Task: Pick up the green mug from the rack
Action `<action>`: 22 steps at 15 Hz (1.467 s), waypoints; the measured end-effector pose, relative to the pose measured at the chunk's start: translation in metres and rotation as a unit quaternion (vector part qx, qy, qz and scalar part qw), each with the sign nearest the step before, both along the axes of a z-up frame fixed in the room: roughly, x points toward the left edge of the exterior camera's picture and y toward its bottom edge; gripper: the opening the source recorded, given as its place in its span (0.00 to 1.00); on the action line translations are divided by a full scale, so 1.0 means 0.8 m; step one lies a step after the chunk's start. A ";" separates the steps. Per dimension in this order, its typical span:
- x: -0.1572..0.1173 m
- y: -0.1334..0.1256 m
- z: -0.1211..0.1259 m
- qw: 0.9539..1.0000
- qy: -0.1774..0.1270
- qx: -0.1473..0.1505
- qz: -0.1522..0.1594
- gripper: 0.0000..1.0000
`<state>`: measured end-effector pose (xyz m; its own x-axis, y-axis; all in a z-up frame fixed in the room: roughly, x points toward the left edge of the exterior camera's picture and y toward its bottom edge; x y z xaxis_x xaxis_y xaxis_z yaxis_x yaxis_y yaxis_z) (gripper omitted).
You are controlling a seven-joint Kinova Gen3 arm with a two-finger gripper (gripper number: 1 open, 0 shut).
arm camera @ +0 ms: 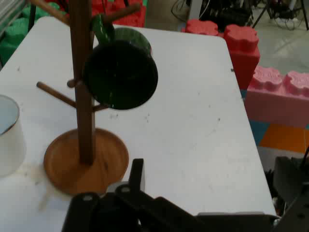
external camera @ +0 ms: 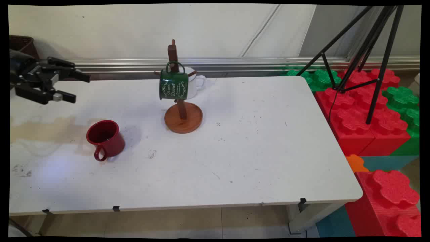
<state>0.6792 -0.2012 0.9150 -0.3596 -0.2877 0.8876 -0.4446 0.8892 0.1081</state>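
My gripper [external camera: 81,89] hovers open over the table's far left, fingers pointing right, holding nothing. Nearest to it is a red mug [external camera: 105,139], below and to its right on the white table [external camera: 255,161], with its handle toward the near edge. Farther right stands a wooden mug tree [external camera: 183,116] on a round base. A dark green mug [external camera: 173,84] hangs by its handle from one of its pegs, and a white mug [external camera: 198,82] sits just behind it. The hand view shows the mug tree [arm camera: 82,121], the green mug [arm camera: 120,75] and the white mug [arm camera: 7,137] ahead of the open gripper [arm camera: 212,166].
A black tripod [external camera: 369,50] stands off the table's right end among large red foam blocks [external camera: 356,124] and green foam blocks [external camera: 403,101]. A brown basket [external camera: 22,43] sits at the far left by the wall. My arm's brownish shadow falls on the table's left part.
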 end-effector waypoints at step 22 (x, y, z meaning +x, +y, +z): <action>-0.136 -0.086 -0.043 0.999 0.043 -0.001 0.000 1.00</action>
